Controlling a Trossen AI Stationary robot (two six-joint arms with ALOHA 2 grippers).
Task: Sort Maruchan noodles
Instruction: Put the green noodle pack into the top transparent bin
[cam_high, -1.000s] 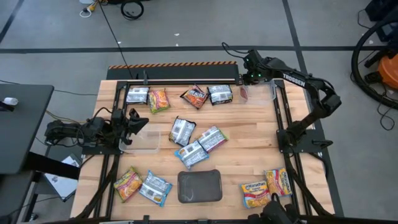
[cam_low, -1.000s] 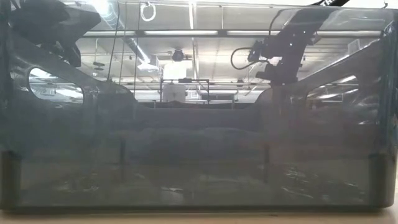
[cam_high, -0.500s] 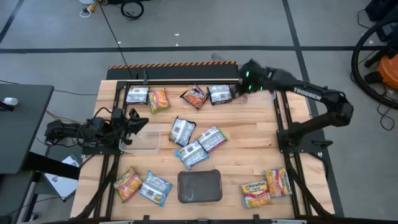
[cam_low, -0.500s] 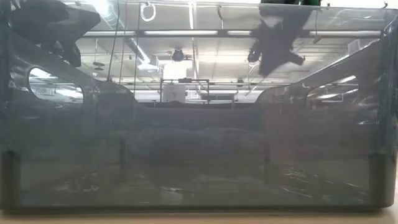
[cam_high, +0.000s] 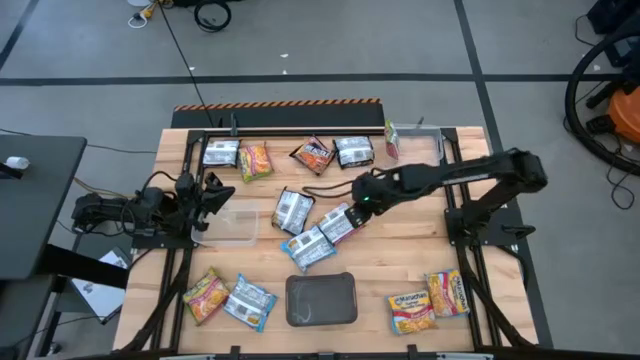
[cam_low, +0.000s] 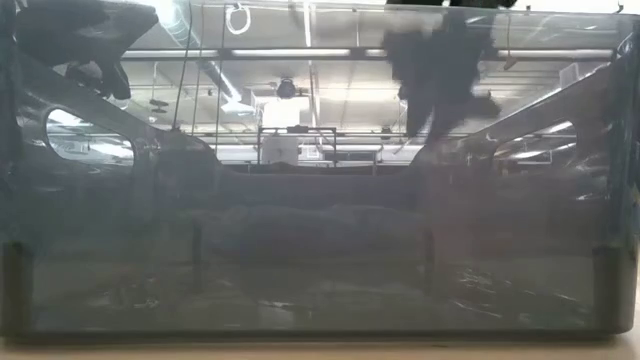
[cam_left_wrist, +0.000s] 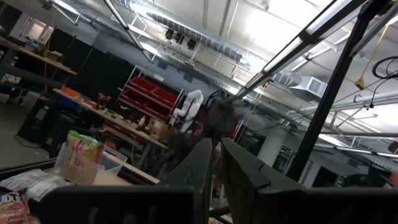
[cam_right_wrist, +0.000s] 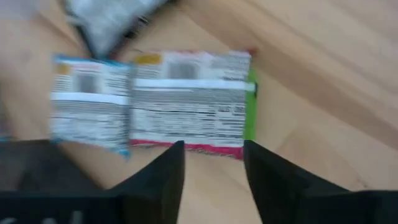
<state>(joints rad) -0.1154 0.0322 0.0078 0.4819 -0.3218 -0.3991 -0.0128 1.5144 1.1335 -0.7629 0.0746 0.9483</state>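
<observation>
Legible text: "Maruchan" on a yellow-orange packet at the near right.

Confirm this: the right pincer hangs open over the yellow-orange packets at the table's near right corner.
Not right. The high view shows the right pincer open over the green-edged packet in the middle cluster, not the yellow-orange packets at the near right corner. The right wrist view agrees.

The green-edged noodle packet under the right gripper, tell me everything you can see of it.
The green-edged noodle packet is a flat rectangular plastic pack lying face down on the wooden table near its middle, showing a white back panel of printed lines, a green strip along one short end and a red edge. One end meets or slightly overlaps a blue-and-white packet. The right gripper hovers just above it, jaws open, not touching.
</observation>
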